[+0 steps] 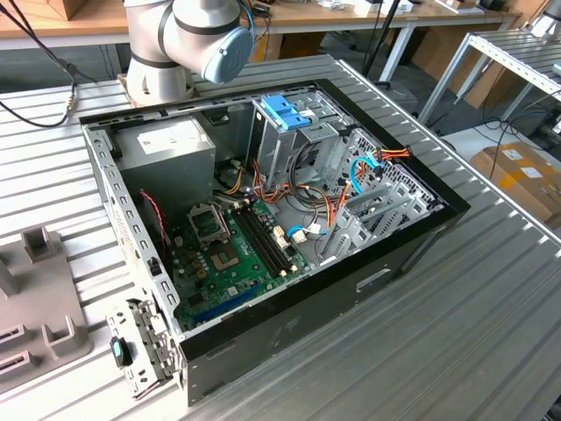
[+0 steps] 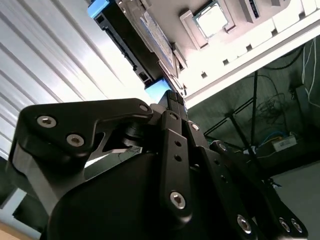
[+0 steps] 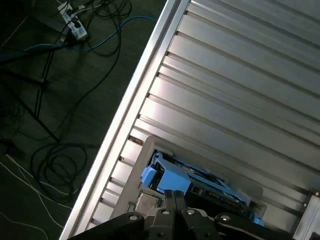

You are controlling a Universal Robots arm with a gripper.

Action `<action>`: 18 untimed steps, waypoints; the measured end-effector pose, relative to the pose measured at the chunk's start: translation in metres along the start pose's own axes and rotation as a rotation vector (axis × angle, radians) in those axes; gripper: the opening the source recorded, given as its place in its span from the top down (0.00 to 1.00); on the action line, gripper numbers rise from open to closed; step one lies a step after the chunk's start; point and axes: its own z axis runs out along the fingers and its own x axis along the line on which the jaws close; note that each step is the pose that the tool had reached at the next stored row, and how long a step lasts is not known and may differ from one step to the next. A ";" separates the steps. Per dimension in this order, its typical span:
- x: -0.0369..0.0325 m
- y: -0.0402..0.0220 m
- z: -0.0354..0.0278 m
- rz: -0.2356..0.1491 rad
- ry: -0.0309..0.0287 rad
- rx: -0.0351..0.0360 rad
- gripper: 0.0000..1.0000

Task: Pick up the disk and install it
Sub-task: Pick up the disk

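1. In the exterior view, the open case (image 1: 289, 324) sits in the middle of the ribbed tabletop (image 1: 456, 333). The arm (image 1: 206, 35) rises behind it at twelve o'clock.
2. Inside the case, the power supply (image 1: 166, 145) lies toward ten o'clock. The blue bracket (image 1: 285, 112) tops the cage at twelve, and the green board (image 1: 223, 263) is at seven.
3. The first wrist view shows the disk (image 3: 172, 181) lying in a grey cradle (image 3: 145, 150) on the ribbed metal. Off the tabletop's edge, cables (image 3: 50, 150) trail over the dark floor.
4. In that view the claw (image 3: 174, 194) has its fingers drawn together, with the tips well above the disk's blue frame. They do not pinch it.
5. The second wrist view shows the claw (image 2: 175, 96) from behind its black links. It also shows the disk's (image 2: 152, 30) labelled face, and a chip (image 2: 212, 15) in a holder near it.
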 end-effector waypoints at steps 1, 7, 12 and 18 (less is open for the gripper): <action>0.0000 0.0000 0.0002 -0.026 0.0002 0.0002 0.89; 0.0000 0.0000 0.0008 -0.107 0.0010 0.0009 0.89; 0.0000 0.0000 0.0009 -0.108 0.0009 0.0008 0.89; 0.0000 0.0000 0.0009 -0.137 0.0012 0.0011 0.89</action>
